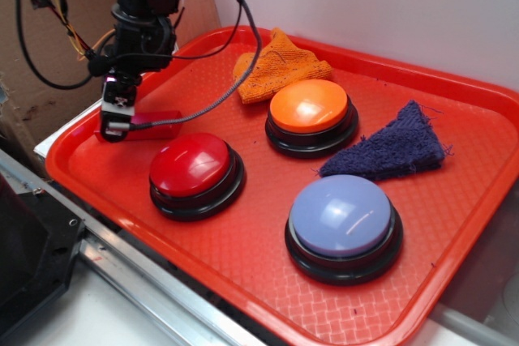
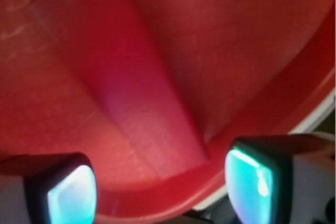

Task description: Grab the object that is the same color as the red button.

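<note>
The red block lies flat at the tray's back left corner, just behind the red button. My gripper is down at the block's left end, close to the tray floor. In the wrist view the block runs as a long bar away from the gripper. Its near end lies between the two fingers. The jaws stand wide apart and neither pad touches the block. The gripper is open.
The red tray also holds an orange button, a lavender-blue button, an orange knitted cloth and a dark blue cloth. The tray's raised rim runs just below the fingers. Cables hang beside the arm.
</note>
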You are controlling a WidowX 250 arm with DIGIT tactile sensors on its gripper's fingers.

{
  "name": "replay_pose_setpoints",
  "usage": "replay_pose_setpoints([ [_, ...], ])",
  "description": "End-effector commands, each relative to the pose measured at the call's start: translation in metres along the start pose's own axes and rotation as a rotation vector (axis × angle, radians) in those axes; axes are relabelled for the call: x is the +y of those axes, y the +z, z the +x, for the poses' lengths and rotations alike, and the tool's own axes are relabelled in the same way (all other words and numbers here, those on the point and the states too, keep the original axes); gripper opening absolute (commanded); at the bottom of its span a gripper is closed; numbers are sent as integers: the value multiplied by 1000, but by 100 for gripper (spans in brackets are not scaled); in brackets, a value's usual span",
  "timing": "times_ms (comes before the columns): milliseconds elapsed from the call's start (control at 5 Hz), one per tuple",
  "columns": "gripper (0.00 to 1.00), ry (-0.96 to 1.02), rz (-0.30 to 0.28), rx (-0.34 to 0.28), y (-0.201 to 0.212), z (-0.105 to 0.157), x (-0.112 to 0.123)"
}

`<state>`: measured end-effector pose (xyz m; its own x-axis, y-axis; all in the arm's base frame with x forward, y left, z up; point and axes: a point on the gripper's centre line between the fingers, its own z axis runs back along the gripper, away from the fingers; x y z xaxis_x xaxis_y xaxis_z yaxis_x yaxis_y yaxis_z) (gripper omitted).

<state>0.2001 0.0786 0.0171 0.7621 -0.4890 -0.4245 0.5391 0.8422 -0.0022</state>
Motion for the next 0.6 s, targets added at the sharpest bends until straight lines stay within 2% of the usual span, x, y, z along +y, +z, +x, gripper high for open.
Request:
replay_pose_setpoints([
  [0, 85, -55, 31, 8, -19, 26, 0],
  [200, 0, -43, 57, 40, -24, 27, -10],
  [400, 0, -2, 92, 42, -21, 25, -13],
])
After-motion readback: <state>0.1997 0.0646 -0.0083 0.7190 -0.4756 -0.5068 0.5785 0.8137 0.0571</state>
